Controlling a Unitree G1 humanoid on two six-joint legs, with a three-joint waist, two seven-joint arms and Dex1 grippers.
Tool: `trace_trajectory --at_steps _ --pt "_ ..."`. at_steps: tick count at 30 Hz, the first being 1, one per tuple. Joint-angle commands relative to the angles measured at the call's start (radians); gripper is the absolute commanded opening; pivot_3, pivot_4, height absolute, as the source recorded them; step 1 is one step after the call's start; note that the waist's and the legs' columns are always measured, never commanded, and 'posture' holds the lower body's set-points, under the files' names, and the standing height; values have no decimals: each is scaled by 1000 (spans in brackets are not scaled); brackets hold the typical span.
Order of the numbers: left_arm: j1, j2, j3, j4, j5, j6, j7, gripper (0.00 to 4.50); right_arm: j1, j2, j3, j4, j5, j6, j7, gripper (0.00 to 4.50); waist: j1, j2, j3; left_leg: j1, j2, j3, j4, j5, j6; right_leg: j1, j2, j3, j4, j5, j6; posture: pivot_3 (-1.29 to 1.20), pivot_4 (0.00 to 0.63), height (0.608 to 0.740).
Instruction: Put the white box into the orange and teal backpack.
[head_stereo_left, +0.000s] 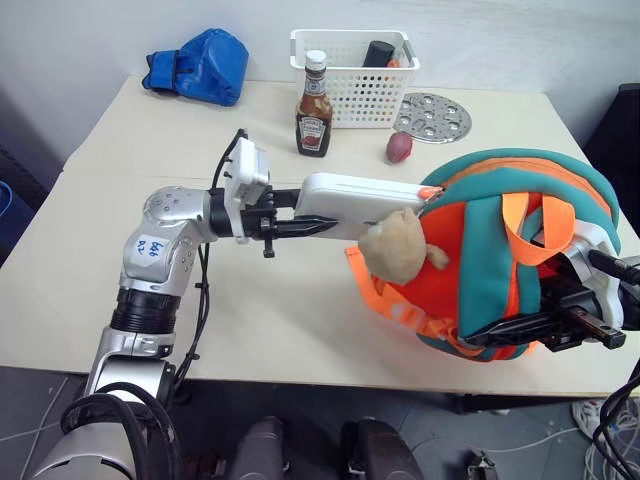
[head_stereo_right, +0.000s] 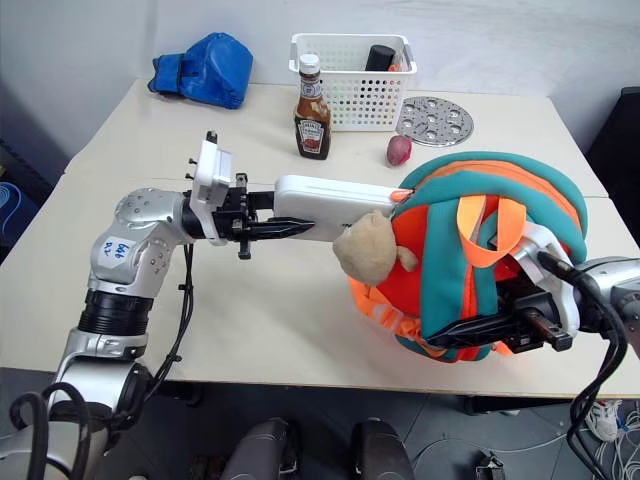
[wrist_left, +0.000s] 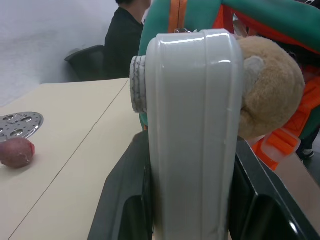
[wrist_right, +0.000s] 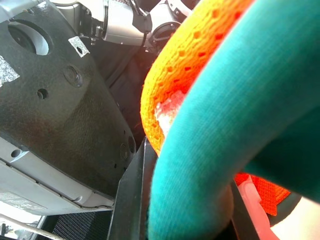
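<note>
**White box held level at the side of the backpack**

The left gripper reaches in from the robot's left with its jaws clamped on one end of the white box. The box lies level above the table, its far end touching the orange and teal backpack near a zip at the upper side. Whether that end is already inside cannot be told. A beige plush charm hangs from the backpack just below the box's far end, in front of it.

The right gripper is at the backpack's lower right side, jaws closed on a teal strap with orange webbing beside it. The backpack bulges upright at the table's right front area, and its lower edge sits close to the front edge of the table.

Behind the box, well apart from it, a ketchup bottle stands upright. Just behind the bottle is a white perforated basket holding a dark item. To the basket's right a round metal disc with holes lies flat, and a small reddish-purple vegetable rests near it, between the disc and the backpack. A blue bag lies at the far left corner.

The table's middle and left front are bare, giving open room beneath and beside the left arm. In the left wrist view, a person in dark clothes sits beyond the table.
</note>
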Motion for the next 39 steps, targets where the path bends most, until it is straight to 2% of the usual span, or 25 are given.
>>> trace_trajectory --at_steps 1,5,14,19,27,29,30,32,37,38,39 --pt "-11 -3 -31 5 9 12 -21 1341 -17 13 -21 -10 20 14 52 10 3 0 0 0 0 0 0 0 0 0 0 0 0 0 0 0 150 740" --pt "-64 -74 -109 70 55 -10 -27 1341 -33 34 -12 -17 16 14 45 10 9 0 0 -1 -1 -2 1 0 0 2 0 -2 -1 0 0 0 150 740" --pt "-167 -205 -150 235 91 -37 -43 1341 -12 51 -17 -56 0 -3 43 10 10 0 0 -1 -1 -3 0 0 0 1 0 -3 -2 0 0 0 150 740" --pt "-236 -287 -221 391 171 -93 -69 1341 -9 70 -21 -79 -1 -12 22 10 8 0 0 -1 -1 -3 1 0 0 2 0 -4 -1 0 0 0 150 740" --pt "-310 -393 -236 551 245 -149 -41 1341 -31 122 -18 -84 -11 -12 -30 10 6 0 0 -1 -1 -4 1 0 1 3 0 -5 -2 0 0 0 150 740" --pt "-314 -388 -222 551 239 -138 -52 2066 -43 134 -17 -72 -19 -9 -43 0 3 0 0 -1 -1 -4 1 0 1 2 0 -5 -2 0 0 0 150 740" --pt "-315 -386 -217 549 236 -133 -57 2248 -46 138 -17 -68 -22 -8 -47 0 2 0 0 -1 -1 -4 1 0 0 2 0 -5 -2 0 0 0 150 740" --pt "-300 -344 -196 478 203 -78 -93 2963 -59 147 -18 -46 -33 -9 -58 0 2 0 0 -1 0 -4 1 0 0 2 0 -5 -1 0 0 0 150 740" --pt "-273 -285 -173 365 164 6 -124 4293 -76 172 -18 -14 -57 -14 -76 0 1 0 0 -1 0 -4 -1 1 -2 1 0 -6 -1 0 0 0 150 740" --pt "-267 -276 -178 349 173 3 -122 4490 -79 180 -14 -10 -65 -18 -81 0 2 0 0 -1 0 -4 -1 2 -3 1 0 -6 -1 0 0 0 150 740" --pt "-260 -267 -185 332 185 -5 -119 4490 -82 187 -11 -8 -70 -20 -84 0 2 0 0 -1 0 -4 -1 2 -3 1 0 -6 -1 0 0 0 150 740"
